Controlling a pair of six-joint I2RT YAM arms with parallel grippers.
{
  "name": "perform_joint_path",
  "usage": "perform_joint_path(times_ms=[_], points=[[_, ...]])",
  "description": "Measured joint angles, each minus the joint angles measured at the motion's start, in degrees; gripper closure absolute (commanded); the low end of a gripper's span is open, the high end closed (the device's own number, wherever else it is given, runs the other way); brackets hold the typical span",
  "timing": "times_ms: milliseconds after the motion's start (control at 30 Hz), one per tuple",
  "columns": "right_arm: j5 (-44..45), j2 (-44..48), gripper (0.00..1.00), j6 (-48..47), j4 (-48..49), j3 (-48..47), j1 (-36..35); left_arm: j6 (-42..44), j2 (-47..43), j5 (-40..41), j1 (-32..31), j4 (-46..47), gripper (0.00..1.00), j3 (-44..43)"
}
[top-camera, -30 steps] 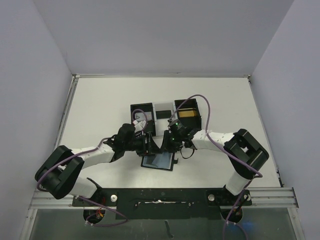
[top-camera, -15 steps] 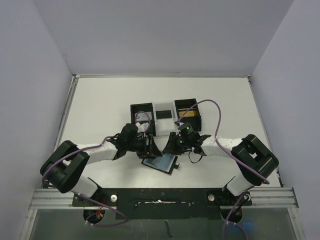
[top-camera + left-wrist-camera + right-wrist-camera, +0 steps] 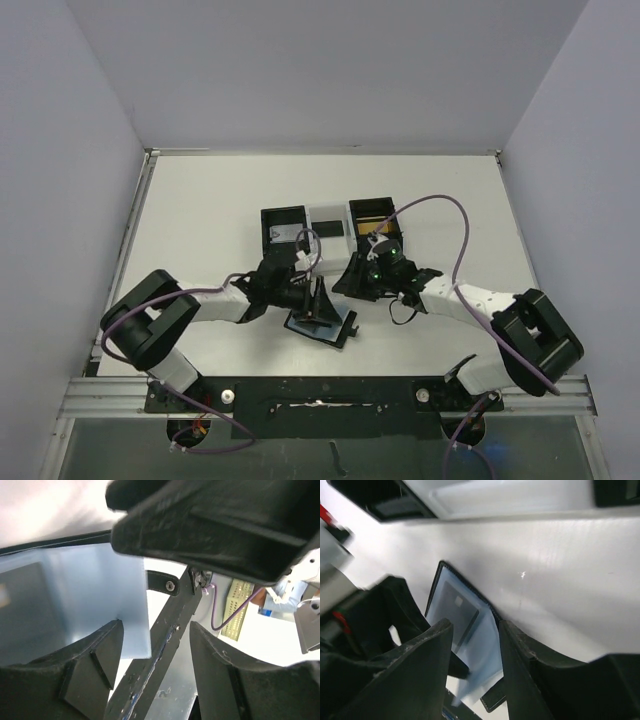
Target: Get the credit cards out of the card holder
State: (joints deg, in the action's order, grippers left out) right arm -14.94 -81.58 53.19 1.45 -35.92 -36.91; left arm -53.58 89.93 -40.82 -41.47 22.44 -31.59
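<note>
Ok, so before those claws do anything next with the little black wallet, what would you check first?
1. The black bifold card holder with pale blue pockets lies open on the white table: ok.
2. A grey card shows in its pocket: ok.
3. The left claw is open, over the holder's pale blue pocket edge: ok.
4. The right claw is open and empty: ok.
5. The holder is pinned firmly: cannot tell.
6. A gold-tan card lies in the black open-top box: ok.

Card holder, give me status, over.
Left gripper open, over pale blue pocket edge of card holder. Right gripper open, close by. Holder open on table, grey card in pocket. No obstruction seen.
</note>
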Motion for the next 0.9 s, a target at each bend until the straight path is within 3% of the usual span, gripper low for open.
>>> perform_joint_path(times_ms=[167,367,600,900], points=[[0.90,4.76,0.57,1.36,-1.27,2.03,4.46,-2.49,6.08,-0.07,-4.52,5.20,0.53,-1.31],[-0.44,6.71,0.59,1.64,-2.91,2.51,5.66,-5.14,6.78,1.86,-4.76,8.46,0.53,0.70],[-3.93,3.96,0.62,1.79,-2.71,-1.64,2.89,0.81,-0.15,7.63,-4.57,-2.08,0.53,-0.76],[-7.39,-8.55,0.64,2.84,-2.91,-8.79,-3.13,5.95,-10.43,11.39,-2.47,-11.28,0.53,0.39]])
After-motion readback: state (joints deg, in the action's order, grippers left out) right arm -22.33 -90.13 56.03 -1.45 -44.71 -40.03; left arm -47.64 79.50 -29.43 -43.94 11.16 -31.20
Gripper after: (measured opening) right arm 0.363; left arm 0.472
